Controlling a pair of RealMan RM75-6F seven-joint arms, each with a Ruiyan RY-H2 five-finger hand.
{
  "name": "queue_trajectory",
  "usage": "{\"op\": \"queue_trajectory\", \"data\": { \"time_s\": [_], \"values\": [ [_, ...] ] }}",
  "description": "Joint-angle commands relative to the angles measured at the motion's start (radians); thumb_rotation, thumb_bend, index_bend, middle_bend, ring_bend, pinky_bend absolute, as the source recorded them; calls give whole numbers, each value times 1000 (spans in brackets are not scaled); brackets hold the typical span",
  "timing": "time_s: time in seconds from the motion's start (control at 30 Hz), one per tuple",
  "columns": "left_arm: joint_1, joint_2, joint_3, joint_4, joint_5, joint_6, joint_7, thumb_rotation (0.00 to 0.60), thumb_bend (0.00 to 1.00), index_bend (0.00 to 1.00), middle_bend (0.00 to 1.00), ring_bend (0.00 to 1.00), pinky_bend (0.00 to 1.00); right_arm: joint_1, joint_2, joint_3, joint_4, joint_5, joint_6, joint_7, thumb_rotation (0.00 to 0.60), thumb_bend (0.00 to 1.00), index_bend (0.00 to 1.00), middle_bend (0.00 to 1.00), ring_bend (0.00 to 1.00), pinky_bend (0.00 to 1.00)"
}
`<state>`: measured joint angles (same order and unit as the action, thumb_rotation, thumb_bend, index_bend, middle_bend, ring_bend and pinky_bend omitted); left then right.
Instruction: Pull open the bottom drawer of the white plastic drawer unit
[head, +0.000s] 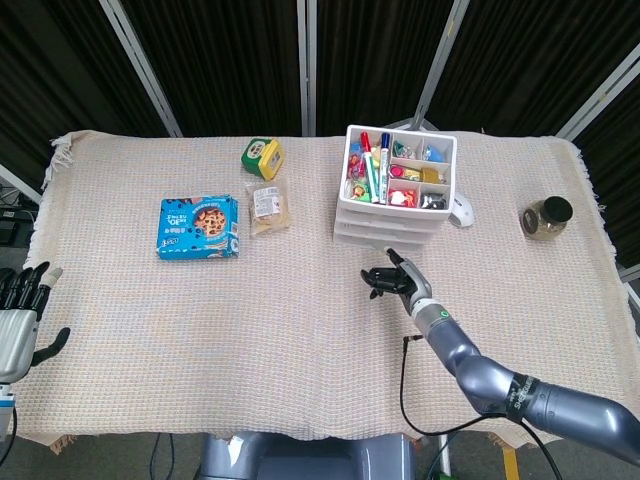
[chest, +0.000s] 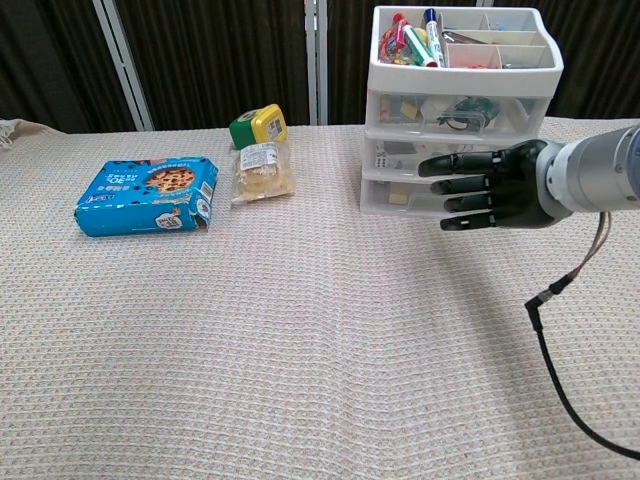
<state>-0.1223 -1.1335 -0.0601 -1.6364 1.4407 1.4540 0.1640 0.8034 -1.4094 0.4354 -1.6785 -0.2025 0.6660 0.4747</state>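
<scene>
The white plastic drawer unit (head: 395, 200) (chest: 460, 120) stands at the back centre-right of the table, its top tray full of pens and small items. All its drawers look pushed in; the bottom drawer (chest: 400, 195) is partly hidden by my right hand. My right hand (head: 390, 278) (chest: 487, 186) hovers just in front of the bottom drawer, fingers stretched out toward the left, holding nothing. My left hand (head: 18, 315) hangs off the table's left edge, fingers apart and empty.
A blue cookie box (head: 198, 227) (chest: 147, 195), a snack packet (head: 267, 208) (chest: 262, 171) and a green-yellow tape measure (head: 262, 156) (chest: 258, 126) lie left of the unit. A white mouse (head: 461, 211) and a glass jar (head: 546, 218) sit to its right. A black cable (chest: 570, 300) trails from my right arm.
</scene>
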Motion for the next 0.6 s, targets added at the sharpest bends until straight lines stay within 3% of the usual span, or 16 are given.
{"op": "queue_trajectory", "data": {
  "time_s": [0.03,0.6],
  "values": [
    [-1,0,0,0,-1,-2,-1,600,336,74,0,0,0,15,-26,11,37,14,1,1,600,321,165,740,798,611],
    [-5,3,-2,-5,-7,-8,3,600,335,74,0,0,0,44,-99,45,143,77,-1,-18,600,328,230,740,798,611]
  ]
}}
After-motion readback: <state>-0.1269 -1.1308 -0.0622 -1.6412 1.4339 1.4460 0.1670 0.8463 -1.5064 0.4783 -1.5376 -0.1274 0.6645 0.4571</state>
